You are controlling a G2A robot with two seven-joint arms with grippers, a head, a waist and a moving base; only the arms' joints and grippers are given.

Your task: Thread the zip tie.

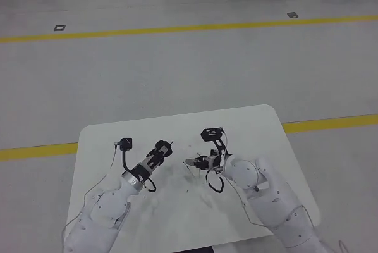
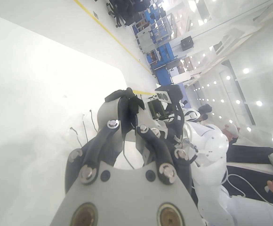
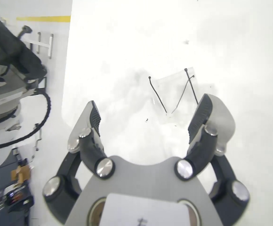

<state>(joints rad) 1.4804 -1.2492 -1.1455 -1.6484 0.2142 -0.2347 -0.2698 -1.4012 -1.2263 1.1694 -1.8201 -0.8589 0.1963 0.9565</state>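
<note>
Threading looks not yet started. Three black zip ties (image 3: 157,94) lie loose mid-table on the white table (image 3: 127,24), partly over a clear bag (image 3: 171,78). The right gripper (image 3: 148,109) is just near of them, jaws wide open and empty. The left gripper (image 2: 127,97) is to the left, jaws closed. A thin black strand hangs under it, tie or cable unclear. Pickup and feeding tail through head are left.

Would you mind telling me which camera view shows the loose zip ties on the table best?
The right wrist view: three zip ties lie on and beside a clear bag beyond the open right gripper. The left wrist view shows them as thin strands; the top view, as faint marks.
</note>
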